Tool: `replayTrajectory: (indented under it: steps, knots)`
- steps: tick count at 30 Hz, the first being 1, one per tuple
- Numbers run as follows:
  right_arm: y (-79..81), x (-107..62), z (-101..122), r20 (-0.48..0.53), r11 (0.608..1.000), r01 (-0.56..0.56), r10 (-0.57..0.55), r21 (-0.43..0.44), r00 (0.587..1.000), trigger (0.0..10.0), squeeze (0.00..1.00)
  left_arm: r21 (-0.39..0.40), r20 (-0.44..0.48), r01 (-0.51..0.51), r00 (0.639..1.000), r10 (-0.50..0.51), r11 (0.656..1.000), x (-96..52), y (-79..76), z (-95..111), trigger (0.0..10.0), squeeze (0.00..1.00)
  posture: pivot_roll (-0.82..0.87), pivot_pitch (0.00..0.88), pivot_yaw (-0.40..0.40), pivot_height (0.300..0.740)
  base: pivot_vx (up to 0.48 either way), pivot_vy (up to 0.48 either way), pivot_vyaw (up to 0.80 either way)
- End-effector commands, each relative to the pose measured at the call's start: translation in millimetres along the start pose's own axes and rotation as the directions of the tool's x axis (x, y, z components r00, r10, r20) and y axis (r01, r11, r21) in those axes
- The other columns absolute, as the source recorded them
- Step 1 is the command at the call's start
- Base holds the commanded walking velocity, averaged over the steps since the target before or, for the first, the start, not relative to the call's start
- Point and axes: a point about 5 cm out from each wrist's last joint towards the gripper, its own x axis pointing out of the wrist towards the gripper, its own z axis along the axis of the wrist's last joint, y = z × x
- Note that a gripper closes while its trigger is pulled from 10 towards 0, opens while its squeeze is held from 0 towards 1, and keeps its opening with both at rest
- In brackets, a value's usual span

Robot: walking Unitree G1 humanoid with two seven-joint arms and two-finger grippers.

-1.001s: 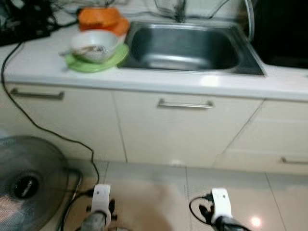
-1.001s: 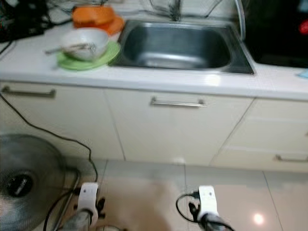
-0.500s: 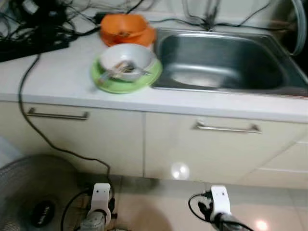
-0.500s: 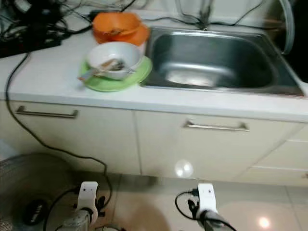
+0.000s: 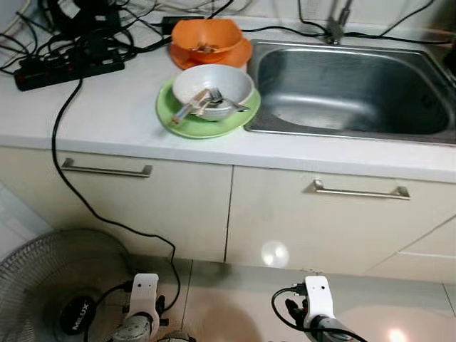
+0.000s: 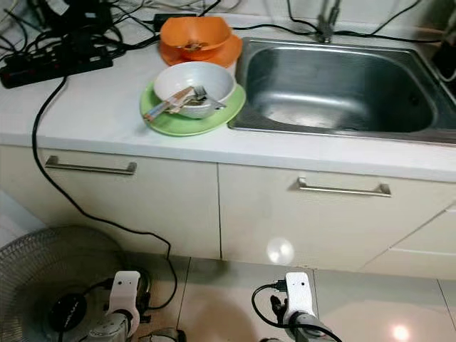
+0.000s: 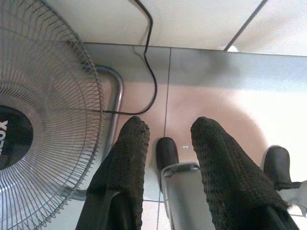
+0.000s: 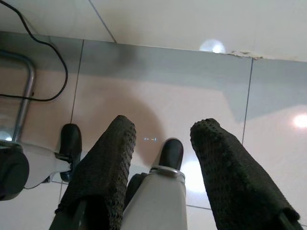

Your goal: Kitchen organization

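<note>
Bowl [image 5: 212, 91] nearer, above idle tools.

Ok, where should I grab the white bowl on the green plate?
Probably the white bowl by its bare rim nearest the sink, coming from above. The utensils lean out over the front side, and the green plate under it hides the base, so only the rim offers a pinch.

- You can read white letters on the black hub of the floor fan [image 5: 77, 314]; they look like "MLUX".
- In the left wrist view, only part of that lettering appears.
</note>
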Motion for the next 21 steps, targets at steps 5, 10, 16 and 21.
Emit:
replayTrajectory:
  steps: [5, 10, 16, 21]
  knots:
    - [0.5, -0.4, -2.5, -0.009, 1.0, 0.001, -0.001, 0.003, 1.0, 10.0, 0.0, 0.018, -0.017, -0.017, 1.0, 0.018, 1.0, -1.2, 3.4, -4.8, 10.0, 0.0, 0.12, 0.103, -0.007, 0.74, 0.133, 0.0, 0.0]
    - [0.4, -0.5, -3.1, -0.01, 1.0, 0.002, -0.002, 0.001, 1.0, 10.0, 0.0, 0.018, -0.018, -0.022, 1.0, 0.023, 1.0, -1.4, 4.2, -5.5, 10.0, 0.0, 0.12, 0.102, -0.007, 0.74, 0.444, 0.0, 0.0]
    - [0.5, -0.4, -2.9, -0.011, 1.0, 0.001, -0.001, 0.0, 1.0, 10.0, 0.0, 0.018, -0.019, -0.024, 1.0, 0.024, 1.0, -1.3, 4.4, -5.3, 10.0, 0.0, 0.12, 0.102, -0.008, 0.74, 0.48, 0.0, 0.0]
    - [0.6, -0.3, -2.6, -0.011, 1.0, 0.001, -0.001, 0.0, 1.0, 10.0, 0.0, 0.019, -0.019, -0.025, 0.999, 0.026, 1.0, -1.3, 4.8, -5.1, 10.0, 0.0, 0.12, 0.102, -0.007, 0.74, 0.48, 0.0, 0.0]
